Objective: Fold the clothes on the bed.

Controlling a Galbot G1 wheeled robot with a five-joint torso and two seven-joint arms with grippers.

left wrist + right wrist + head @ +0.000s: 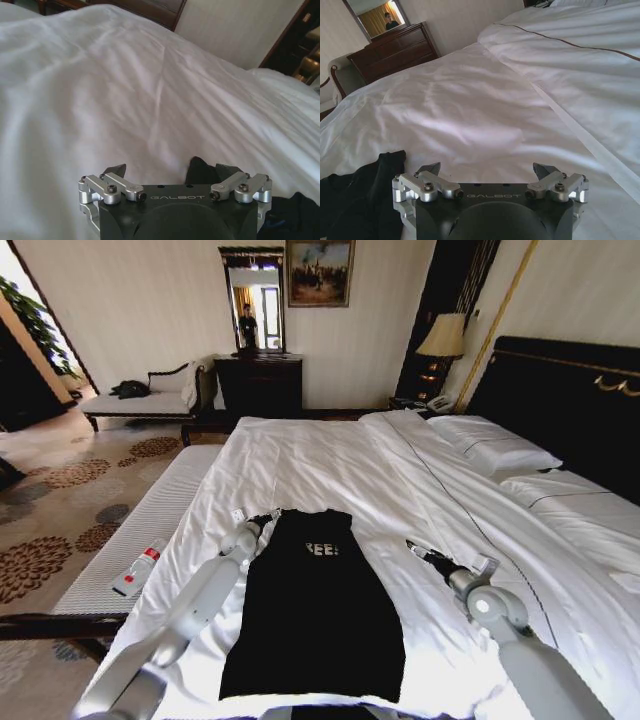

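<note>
On the bed's [330, 465] white sheet, near its foot, lies the black T-shirt [315, 610], and everything here sits around that shirt. Well off to the shirt's left, down on the padded bench [150, 530] beside the bed, there's a white bottle with a red band [138, 569] lying flat. Closer in, the left gripper [263, 521] is right at the shirt's left shoulder, arm stretched along the shirt's left edge. From the left wrist camera its fingers [114, 170] stand spread apart, a flap of black fabric [199, 170] just by the inner finger; whether it touches the cloth, I can't tell. The shirt itself is spread smooth, collar pointing up the bed, part of the white chest lettering [322, 549] showing, sides looking turned in so it reads as a long narrow panel. Now to the shirt's right: the right gripper [412, 546] hovers over bare sheet, apart from the shirt. On its wrist camera the fingers [431, 169] are wide open, holding nothing, with the shirt's dark edge [360, 200] off to one side.
</note>
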